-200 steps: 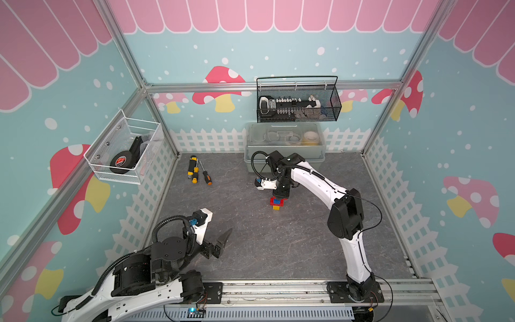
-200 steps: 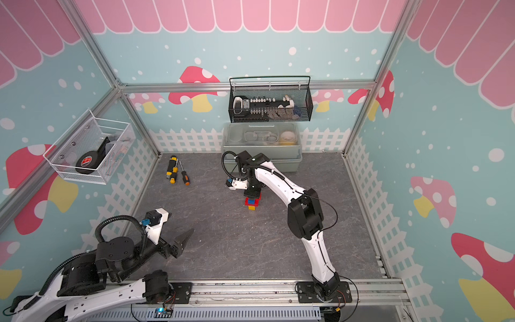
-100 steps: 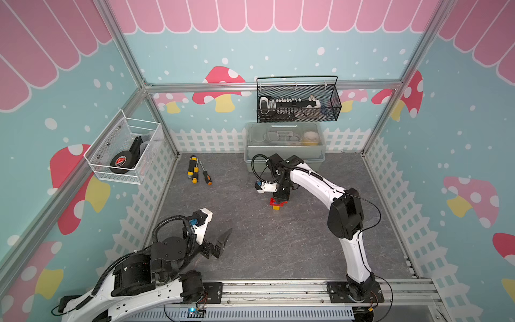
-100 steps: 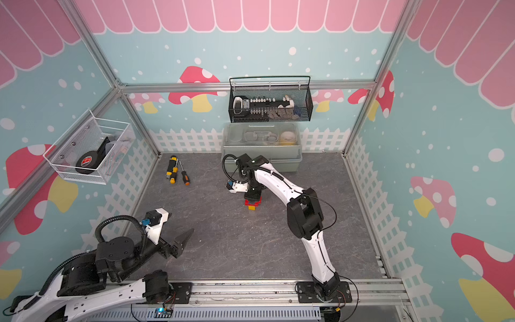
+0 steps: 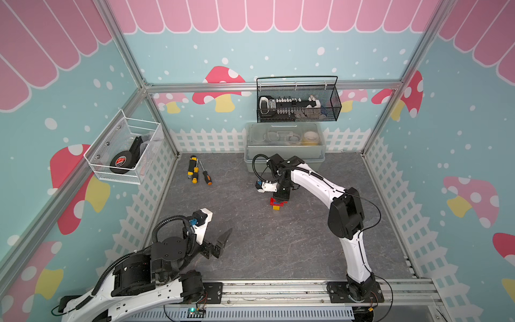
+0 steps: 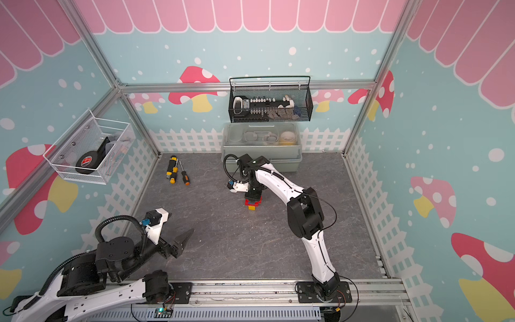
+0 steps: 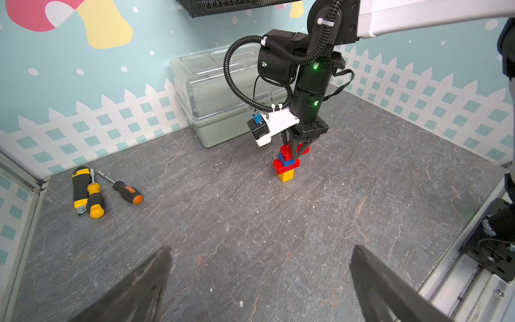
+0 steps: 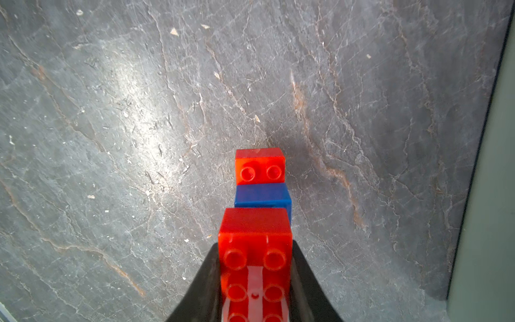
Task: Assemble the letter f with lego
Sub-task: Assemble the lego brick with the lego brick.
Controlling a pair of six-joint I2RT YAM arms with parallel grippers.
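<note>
Seating step: right gripper (image 7: pixel 297 152) clamped on upper red brick (image 8: pixel 255 231); press squarely down onto blue brick (image 8: pixel 262 195), studs aligned. Left gripper (image 7: pixel 260 251) idle, jaws spread, empty.

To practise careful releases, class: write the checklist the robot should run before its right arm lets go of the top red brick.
1. Grip: right gripper jaws shut on top red brick: ok.
2. Seating: top red brick pressed fully onto blue brick: cannot tell.
3. Balance: lego stack upright on yellow brick: ok.
4. Other arm: left gripper open, apart from lego stack: ok.
5. Clutter: screwdrivers apart from lego stack: ok.
</note>
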